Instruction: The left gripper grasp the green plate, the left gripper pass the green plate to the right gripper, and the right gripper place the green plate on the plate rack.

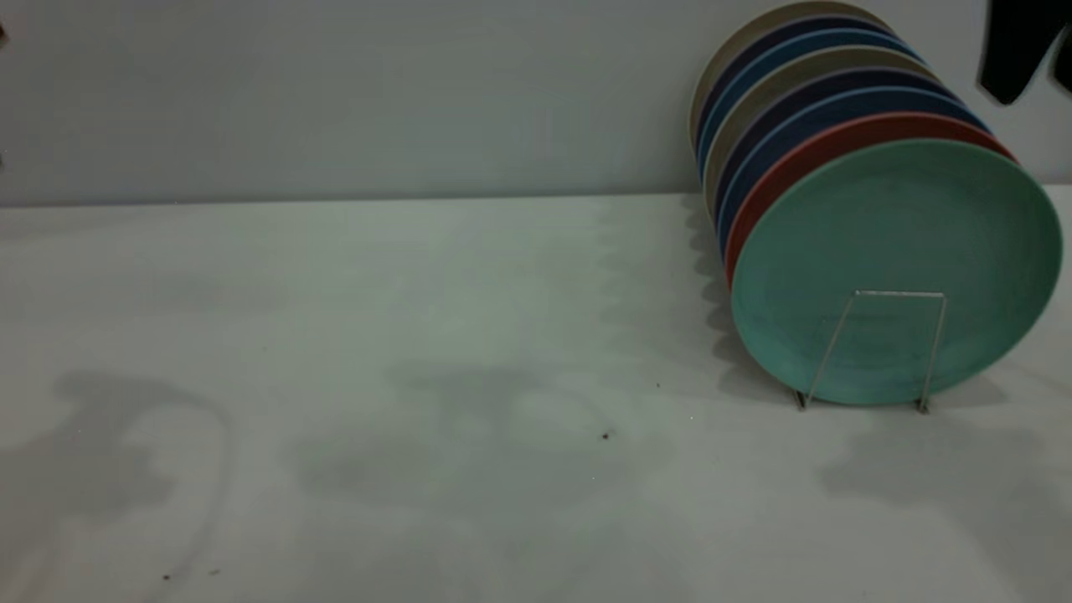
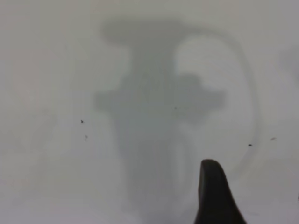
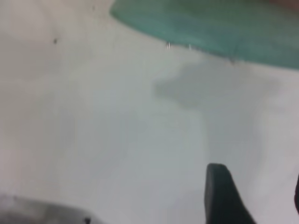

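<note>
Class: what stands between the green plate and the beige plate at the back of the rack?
Exterior view: one red plate, then blue plates and another beige one, behind the green plate.

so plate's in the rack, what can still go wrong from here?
The green plate stands on edge at the front of the row, with only a short loop of the plate rack in front of it; a bump could tip it forward.

The right gripper hangs high in front of the plates, though a careless retreat might clip them.
</note>
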`<state>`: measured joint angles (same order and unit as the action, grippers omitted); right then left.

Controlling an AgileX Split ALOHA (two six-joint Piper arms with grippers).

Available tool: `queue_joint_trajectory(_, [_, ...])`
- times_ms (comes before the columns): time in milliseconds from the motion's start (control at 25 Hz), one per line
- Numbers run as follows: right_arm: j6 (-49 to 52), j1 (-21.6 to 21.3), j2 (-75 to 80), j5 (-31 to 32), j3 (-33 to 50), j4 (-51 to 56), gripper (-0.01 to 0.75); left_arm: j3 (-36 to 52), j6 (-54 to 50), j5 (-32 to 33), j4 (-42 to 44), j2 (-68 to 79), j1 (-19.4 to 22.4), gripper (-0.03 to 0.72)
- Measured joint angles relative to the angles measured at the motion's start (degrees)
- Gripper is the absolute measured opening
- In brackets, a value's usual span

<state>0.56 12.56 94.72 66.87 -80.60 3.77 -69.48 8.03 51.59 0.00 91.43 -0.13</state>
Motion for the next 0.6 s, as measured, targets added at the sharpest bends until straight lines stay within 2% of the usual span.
queue_joint_trajectory(240, [0.43,0.00,-10.63,2.99,7.06,-0.40,0.404,9.18,0.83,-1.92,-4.23,-12.16,0.00,0.464])
queue_joint_trajectory(440, [-1.39,0.00,-23.95,3.04,18.04,-0.40,0.405,19.32,2.55,-4.02,-9.99,-24.97,0.00,0.464])
queue_joint_trajectory(600, [-3.50,0.00,-36.11,2.86,27.06,-0.40,0.406,25.50,2.44,-2.56,-11.02,-36.55,0.00,0.464])
